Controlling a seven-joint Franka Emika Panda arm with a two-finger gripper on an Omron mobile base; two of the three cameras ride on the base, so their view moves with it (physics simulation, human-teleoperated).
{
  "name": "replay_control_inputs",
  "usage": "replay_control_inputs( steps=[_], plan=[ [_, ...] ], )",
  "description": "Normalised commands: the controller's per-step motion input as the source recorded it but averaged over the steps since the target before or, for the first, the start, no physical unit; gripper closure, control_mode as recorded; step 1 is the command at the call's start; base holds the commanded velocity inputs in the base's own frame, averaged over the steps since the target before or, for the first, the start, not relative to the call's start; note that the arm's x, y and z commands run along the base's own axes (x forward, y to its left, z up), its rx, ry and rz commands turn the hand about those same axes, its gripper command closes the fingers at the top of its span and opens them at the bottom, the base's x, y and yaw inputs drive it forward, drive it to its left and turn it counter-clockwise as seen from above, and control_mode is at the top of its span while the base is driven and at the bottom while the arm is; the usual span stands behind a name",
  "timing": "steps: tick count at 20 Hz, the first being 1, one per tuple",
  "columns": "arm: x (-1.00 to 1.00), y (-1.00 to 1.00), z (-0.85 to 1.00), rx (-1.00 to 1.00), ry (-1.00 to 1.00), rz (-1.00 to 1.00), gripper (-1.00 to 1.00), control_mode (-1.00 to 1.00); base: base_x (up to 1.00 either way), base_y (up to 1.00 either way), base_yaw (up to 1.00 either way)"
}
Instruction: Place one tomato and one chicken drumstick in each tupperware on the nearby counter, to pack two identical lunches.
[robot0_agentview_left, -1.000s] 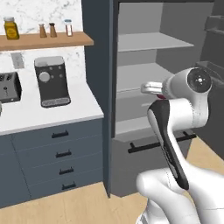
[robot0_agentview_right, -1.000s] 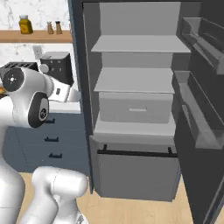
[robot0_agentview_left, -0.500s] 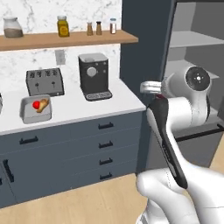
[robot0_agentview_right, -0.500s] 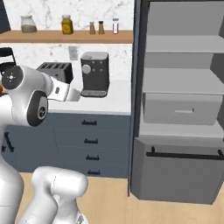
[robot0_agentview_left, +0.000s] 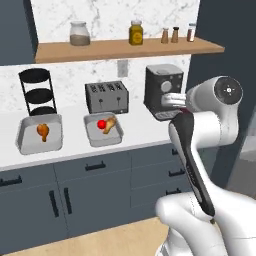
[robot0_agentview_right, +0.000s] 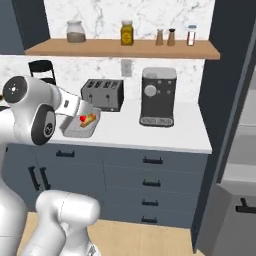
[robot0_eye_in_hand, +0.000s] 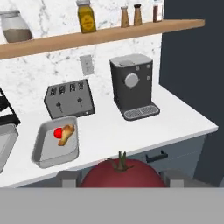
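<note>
1. As seen from the left base view, the counter (robot0_agentview_left: 135, 131) is carrying two tupperware trays. The left tupperware (robot0_agentview_left: 40, 134) is holding one chicken drumstick (robot0_agentview_left: 43, 131); the right tupperware (robot0_agentview_left: 103, 130) is holding a tomato (robot0_agentview_left: 101, 124) touching a second drumstick (robot0_agentview_left: 110, 123). A dark toaster (robot0_agentview_left: 106, 96) is standing just behind the right tray, a black tiered rack (robot0_agentview_left: 38, 91) behind the left one, and a coffee machine (robot0_agentview_left: 164, 90) further right. A wooden shelf (robot0_agentview_left: 125, 49) above is bearing jars and shakers. The white arm is crossing in front of the coffee machine and hiding its lower right part.

2. While the right base view is looking from the other side, the arm's white links are standing before the right tupperware (robot0_agentview_right: 80, 128) and covering its left end, along with part of the toaster (robot0_agentview_right: 103, 93). The tray's tomato (robot0_agentview_right: 83, 118) and drumstick (robot0_agentview_right: 89, 119) are showing just past the arm. The coffee machine (robot0_agentview_right: 158, 96) is standing clear on the counter (robot0_agentview_right: 150, 132).

3. Looking along the hand view, the gripper (robot0_eye_in_hand: 119, 178) is sitting clamped on a large red tomato with a green stem (robot0_eye_in_hand: 120, 173), its fingers (robot0_eye_in_hand: 68, 178) pressing either side. Beyond it, the filled tupperware (robot0_eye_in_hand: 56, 141) is lying before the toaster (robot0_eye_in_hand: 70, 98), well apart from the gripper; the other tray's corner (robot0_eye_in_hand: 5, 143) is showing at the left edge.
</note>
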Motion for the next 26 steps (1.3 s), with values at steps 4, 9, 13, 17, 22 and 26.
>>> replay_control_inputs(
  steps=[4, 9, 13, 17, 22, 26],
  plan=[
    [0.0, 0.0, 0.0, 0.0, 0.0, 0.0, 1.0, 1.0, 0.91, 1.0, 0.13],
    [0.0, 0.0, 0.0, 0.0, 0.0, 0.0, 1.0, 1.0, 0.81, 1.0, 0.0],
    [0.0, 0.0, 0.0, 0.0, 0.0, 0.0, 1.0, 1.0, 0.33, 1.0, -0.09],
    [0.0, 0.0, 0.0, 0.0, 0.0, 0.0, 1.0, 1.0, 0.07, 1.0, -0.21],
    [0.0, 0.0, 0.0, 0.0, 0.0, 0.0, 1.0, 1.0, 0.14, 0.51, -0.29],
    [0.09, -0.02, -0.5, -0.01, 0.0, -0.1, 1.0, -1.0, 0.0, 0.0, 0.0]
  ],
)
